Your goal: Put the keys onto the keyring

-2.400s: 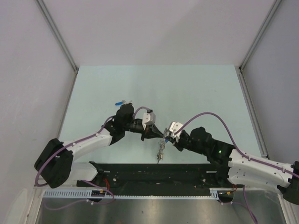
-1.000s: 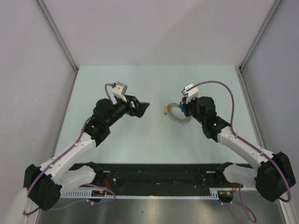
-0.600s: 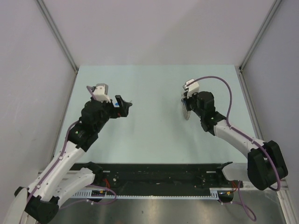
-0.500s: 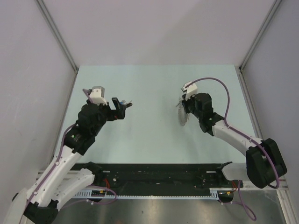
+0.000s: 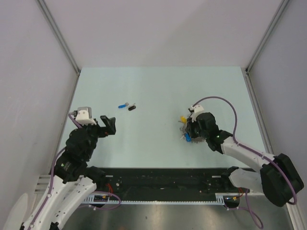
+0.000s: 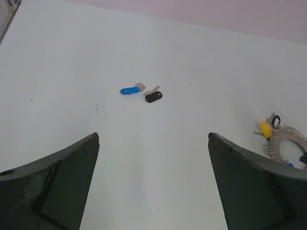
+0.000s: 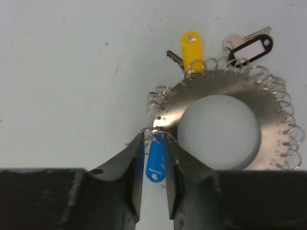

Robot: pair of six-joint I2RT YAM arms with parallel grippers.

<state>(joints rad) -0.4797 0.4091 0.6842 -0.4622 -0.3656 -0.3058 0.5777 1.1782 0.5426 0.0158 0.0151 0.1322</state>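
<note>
1. Right gripper (image 7: 154,140): I see its jaws parted narrowly, flanking the ringed blue key (image 7: 156,162). I cannot tell whether they pinch it.
2. Keyring (image 7: 213,86): lies flat on the table (image 5: 158,86), right of centre, with a yellow key (image 7: 192,48) and a black-framed key (image 7: 249,50) at its far edge.
3. Left gripper (image 6: 153,138): spread wide, holding nothing.
4. A loose blue key (image 6: 128,90) and a loose black key (image 6: 153,96) lie just beside each other left of centre, well apart from the keyring.
</note>
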